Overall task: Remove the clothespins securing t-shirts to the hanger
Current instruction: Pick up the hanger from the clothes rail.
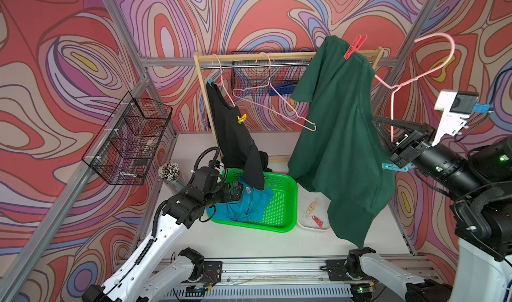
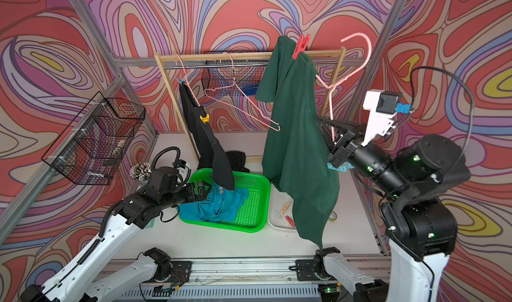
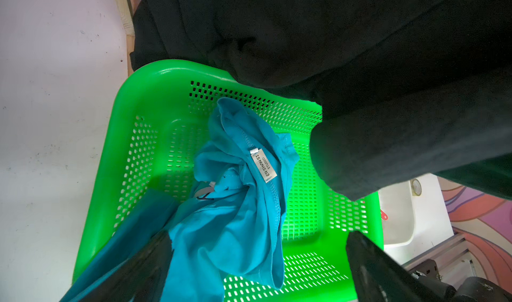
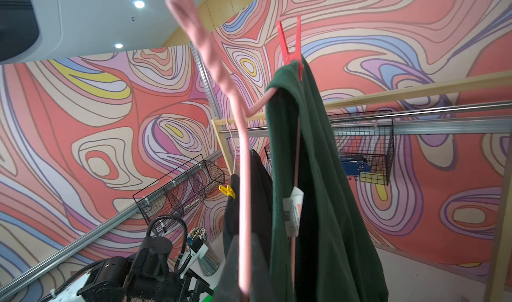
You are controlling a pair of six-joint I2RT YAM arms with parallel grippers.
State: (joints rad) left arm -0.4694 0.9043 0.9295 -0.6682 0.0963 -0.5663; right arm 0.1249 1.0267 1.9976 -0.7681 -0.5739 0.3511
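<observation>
- Presently, the pink hanger (image 4: 243, 176) is pinched by the right gripper (image 1: 388, 129), whose jaws are closed on its wire. It is held high above the green basket (image 1: 277, 229), toward the right arm's side, clear of the wooden rack (image 1: 277, 55).
- The green t-shirt (image 1: 340, 137) is draped from that hanger and pinned at its top by the red clothespin (image 1: 354, 47). A light blue clothespin (image 1: 394, 167) is seen at the shirt's edge, just under the right gripper.
- The left gripper (image 3: 259, 239) is spread wide and nothing is held. It is poised just over the green basket, in which the turquoise t-shirt (image 1: 246, 206) lies crumpled.
- The step in hand is judged to be unpinning the green t-shirt. The hanger should be held steady while the left gripper is raised from the green basket to the red clothespin. The clothespin's splayed tails should be squeezed squarely before it is drawn off, lest the cloth be dragged.
- Behind the green basket, the black t-shirt (image 1: 235, 142) is hung on the rack, pinned by a yellow clothespin (image 1: 242, 118) and a pale blue clothespin (image 1: 209, 80).
- Just beside the green basket, on the right arm's side, a white tray (image 1: 304, 217) is set on the pale table (image 1: 249, 245). A beige clothespin (image 1: 311, 207) and a loose red clothespin (image 1: 317, 220) lie in it.
- The space is enclosed by a swirl-patterned wall (image 1: 69, 51). A wire basket (image 1: 130, 137) is mounted above the green basket on the left arm's side.
</observation>
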